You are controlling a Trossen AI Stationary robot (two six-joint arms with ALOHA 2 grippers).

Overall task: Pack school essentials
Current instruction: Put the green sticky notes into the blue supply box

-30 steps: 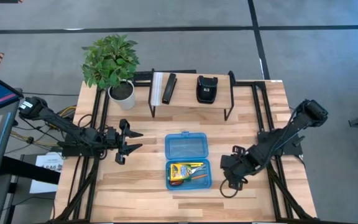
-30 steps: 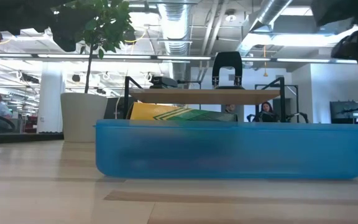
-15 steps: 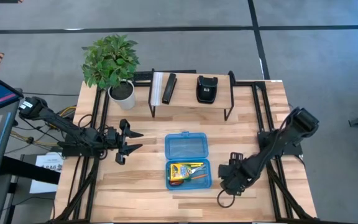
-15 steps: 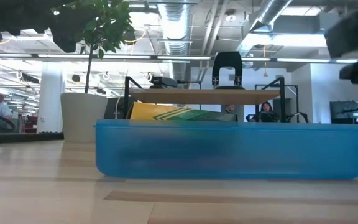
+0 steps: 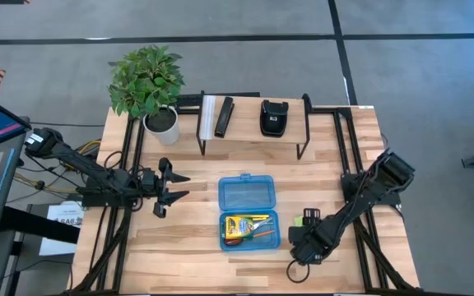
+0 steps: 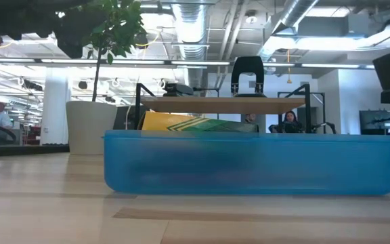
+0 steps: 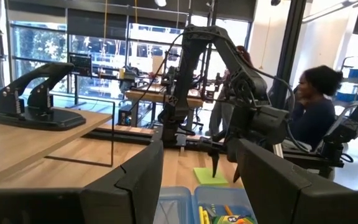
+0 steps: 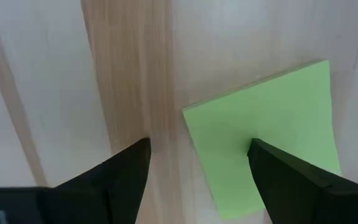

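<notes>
Over the last second the right arm has swung in toward the blue case and lowered, while the left hand (image 5: 171, 187) has stayed parked well left of it, fingers apart and empty. At the middle of the bench (image 5: 188, 247) the blue case (image 5: 248, 212) lies open, the yellow-green crayon box (image 5: 235, 228) already in its tray. Right of it, the right hand (image 8: 197, 168) hangs with fingers spread wide, one on the lime-green sticky-note pad (image 8: 272, 143) and one beside its near edge, likely lining up a pinch.

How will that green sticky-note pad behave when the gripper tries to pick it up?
The sticky-note pad lies flat and thin on the table, so probably light and likely to slide. The open right gripper may struggle to catch its low edges.
</notes>
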